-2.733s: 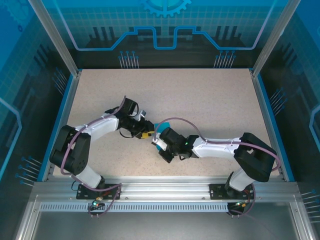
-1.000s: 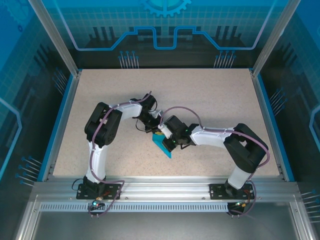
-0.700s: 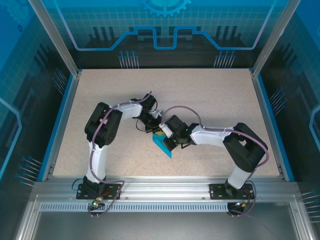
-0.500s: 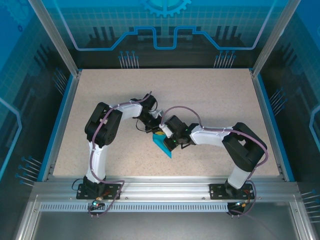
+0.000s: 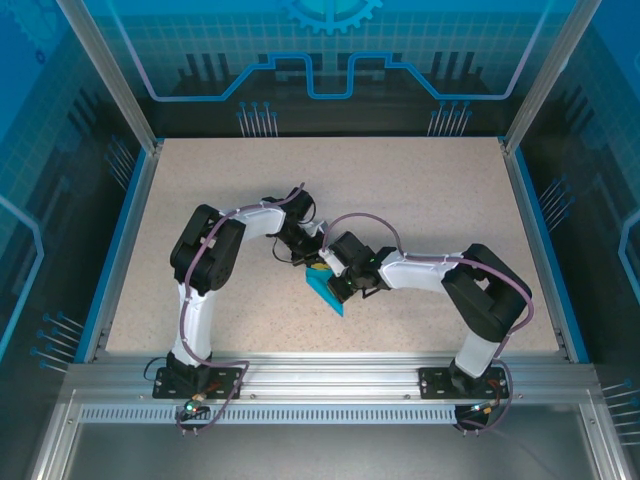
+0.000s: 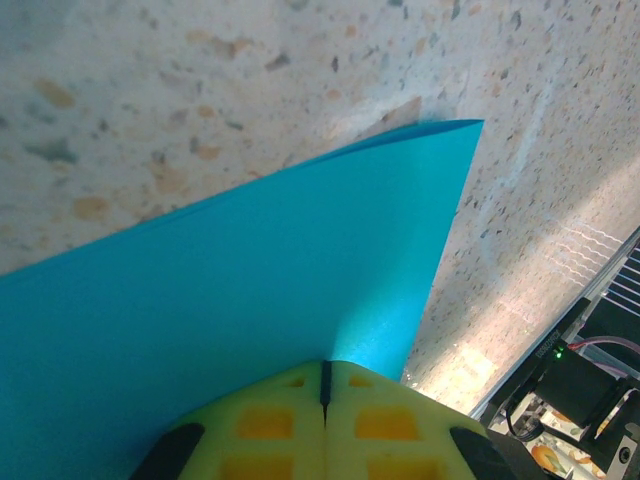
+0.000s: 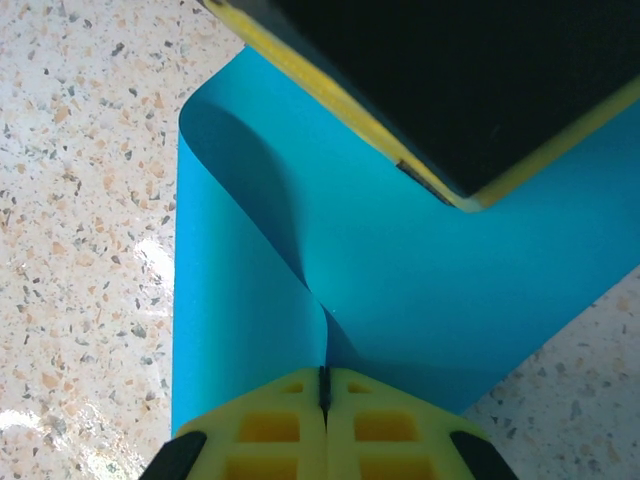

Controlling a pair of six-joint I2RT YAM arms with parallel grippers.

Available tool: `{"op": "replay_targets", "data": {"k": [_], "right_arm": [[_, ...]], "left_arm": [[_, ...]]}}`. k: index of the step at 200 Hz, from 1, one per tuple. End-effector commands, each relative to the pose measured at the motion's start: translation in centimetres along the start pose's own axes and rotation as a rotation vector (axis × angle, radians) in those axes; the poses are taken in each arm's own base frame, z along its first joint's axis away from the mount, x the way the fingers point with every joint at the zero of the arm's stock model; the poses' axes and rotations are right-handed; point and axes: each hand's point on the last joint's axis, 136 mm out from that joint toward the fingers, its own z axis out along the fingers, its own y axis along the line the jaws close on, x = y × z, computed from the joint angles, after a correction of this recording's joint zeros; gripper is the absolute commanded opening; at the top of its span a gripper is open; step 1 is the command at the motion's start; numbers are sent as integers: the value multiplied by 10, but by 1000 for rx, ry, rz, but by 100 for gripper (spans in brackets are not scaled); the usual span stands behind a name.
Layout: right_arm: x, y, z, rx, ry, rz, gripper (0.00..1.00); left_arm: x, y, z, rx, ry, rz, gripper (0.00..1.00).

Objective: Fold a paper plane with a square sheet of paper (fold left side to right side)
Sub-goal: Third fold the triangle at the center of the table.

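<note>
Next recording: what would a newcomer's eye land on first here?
The bright teal-blue paper stands out in the middle of the speckled table, where both arms meet. The left claw and the right claw are each shut on an edge of it, and the sheet curls between them.

sheet of paper [image 5: 330, 298] largely covered from above, cut off by the left wrist view's left edge

speckled beige tabletop [image 5: 420, 200], blue side rims [image 5: 530, 215], aluminium front rail [image 5: 330, 375], blue-tinted enclosure panels [image 5: 330, 50]
</note>
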Motion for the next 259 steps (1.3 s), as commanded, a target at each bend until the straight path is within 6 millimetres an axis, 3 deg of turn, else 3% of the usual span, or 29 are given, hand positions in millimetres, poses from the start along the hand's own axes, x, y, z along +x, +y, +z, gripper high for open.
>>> {"op": "replay_targets", "data": {"k": [1, 95, 167, 205, 259], "right_arm": [[-10, -5, -6, 15, -19, 21, 0], [-7, -6, -1, 17, 5, 19, 0], [15, -3, 12, 9, 84, 7, 0], [29, -1, 16, 10, 131, -3, 0], [39, 5, 17, -4, 175, -20, 0]], "left_arm": [[11, 28, 22, -95, 54, -37, 5], [12, 30, 23, -99, 56, -40, 5], [12, 28, 22, -97, 57, -36, 6], [8, 18, 14, -96, 44, -9, 12], [-17, -6, -21, -80, -18, 46, 33]]}}
